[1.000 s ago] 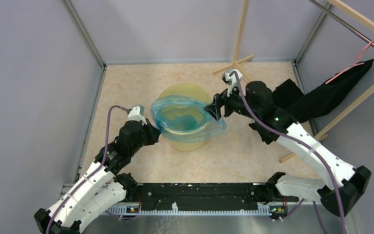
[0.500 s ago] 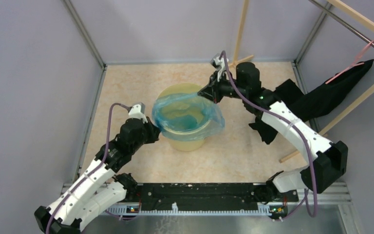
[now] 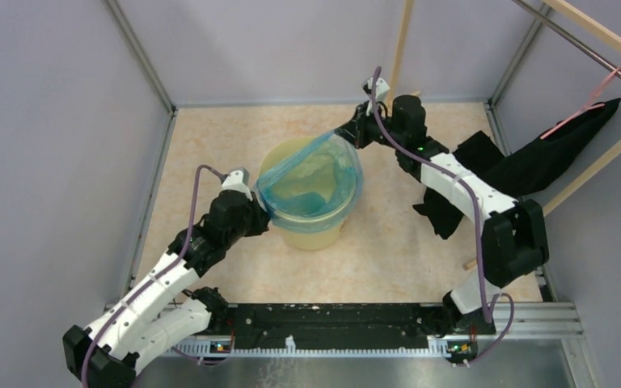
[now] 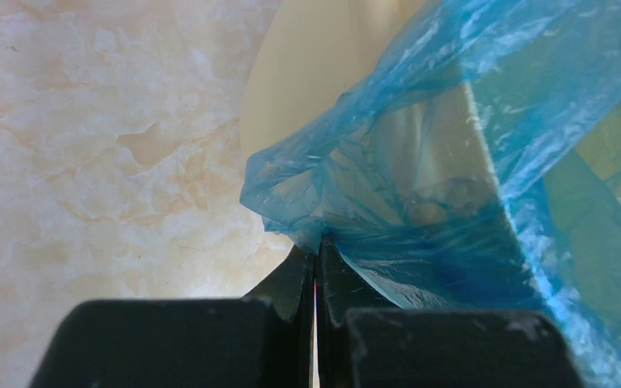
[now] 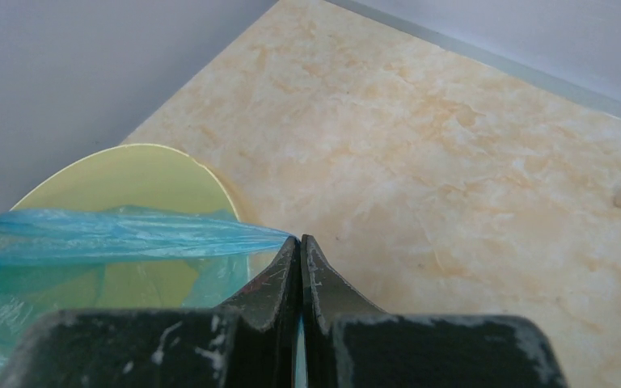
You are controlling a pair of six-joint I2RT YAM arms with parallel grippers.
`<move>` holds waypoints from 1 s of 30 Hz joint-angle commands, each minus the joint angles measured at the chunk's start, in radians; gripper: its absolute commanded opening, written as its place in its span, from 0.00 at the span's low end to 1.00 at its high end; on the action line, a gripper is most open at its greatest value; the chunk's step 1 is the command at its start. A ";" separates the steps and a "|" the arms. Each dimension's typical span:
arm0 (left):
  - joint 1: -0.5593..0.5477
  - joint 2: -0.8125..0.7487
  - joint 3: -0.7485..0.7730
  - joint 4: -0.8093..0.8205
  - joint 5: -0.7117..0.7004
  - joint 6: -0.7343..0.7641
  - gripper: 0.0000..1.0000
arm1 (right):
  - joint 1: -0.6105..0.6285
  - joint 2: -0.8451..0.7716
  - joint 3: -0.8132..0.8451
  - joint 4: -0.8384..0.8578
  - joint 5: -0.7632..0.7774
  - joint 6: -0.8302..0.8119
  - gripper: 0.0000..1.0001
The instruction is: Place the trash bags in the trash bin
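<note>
looks like the left fingers (image 4: 295,279) and right fingers (image 5: 327,287) are each clamped on the trash bag (image 3: 311,182) edge at opposite sides of the trash bin (image 3: 315,234), probably to stretch it over the rim.

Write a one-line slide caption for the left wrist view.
The left gripper, jaws shut, pinches an edge of the light-blue trash bag, pale-yellow trash bin behind.

A pale-yellow bucket (image 3: 314,233) stands upright in the middle of the marbled counter (image 3: 210,145). A thin blue bag (image 3: 315,174) is stretched across its mouth, held at two opposite edges. The left pincer (image 3: 262,212) pinches the bag's near-left edge just beside the rim. The right pincer (image 3: 346,134) is clamped on the far-right corner, which is drawn to a point. A black cloth (image 3: 562,145) hangs at the right, well apart from the bucket.
</note>
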 commanded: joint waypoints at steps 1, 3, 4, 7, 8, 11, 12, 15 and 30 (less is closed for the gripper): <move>-0.001 0.028 0.034 0.073 0.034 -0.009 0.00 | -0.007 0.065 0.020 0.172 -0.067 0.090 0.00; -0.001 0.039 0.030 0.091 0.055 -0.011 0.00 | -0.007 0.104 0.037 0.181 -0.079 0.120 0.00; -0.001 0.045 0.029 0.099 0.064 -0.012 0.00 | -0.006 0.123 0.046 0.185 -0.094 0.133 0.00; -0.001 0.069 0.031 0.130 0.097 -0.024 0.00 | -0.008 0.171 0.066 0.203 -0.139 0.174 0.01; -0.001 0.078 0.031 0.141 0.111 -0.028 0.00 | -0.007 0.184 0.068 0.202 -0.145 0.183 0.02; 0.000 0.108 0.032 0.180 0.161 -0.045 0.00 | -0.009 0.202 0.077 0.177 -0.145 0.183 0.06; -0.001 0.119 0.032 0.193 0.173 -0.051 0.00 | -0.008 0.204 0.081 0.161 -0.141 0.179 0.07; 0.000 0.147 0.041 0.195 0.233 -0.057 0.00 | -0.015 0.189 0.095 0.104 -0.132 0.161 0.09; 0.000 -0.182 0.200 -0.269 0.057 -0.048 0.87 | -0.033 -0.079 0.021 -0.060 -0.002 0.140 0.61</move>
